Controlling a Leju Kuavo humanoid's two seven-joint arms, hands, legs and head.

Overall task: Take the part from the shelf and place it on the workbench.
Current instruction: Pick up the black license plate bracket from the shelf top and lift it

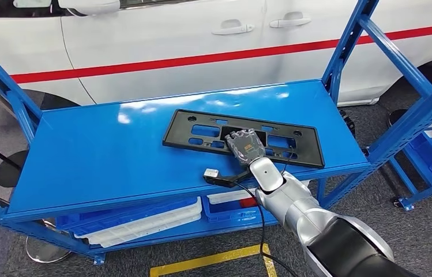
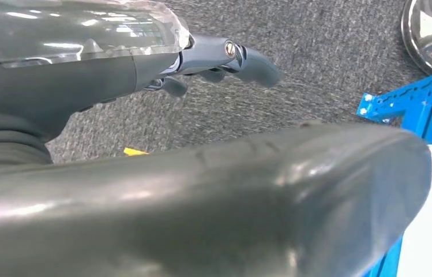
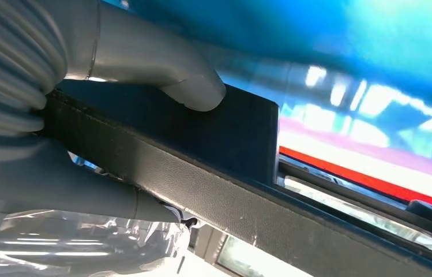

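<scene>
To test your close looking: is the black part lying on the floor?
No, the black part is held up off the blue shelf top, with the right hand on it.

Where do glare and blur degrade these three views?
Head view: sharp, though white glare streaks the blue shelf top behind the black part. Left wrist view: near dark surface soft. Right wrist view: background washed out and blurred, the part under the right hand clearer.

1 black plastic frame part is counted above 1 blue shelf. 2 robot hands are seen: the right robot hand and the left robot hand. 1 white car with 2 door handles is counted, and white trays below.
</scene>
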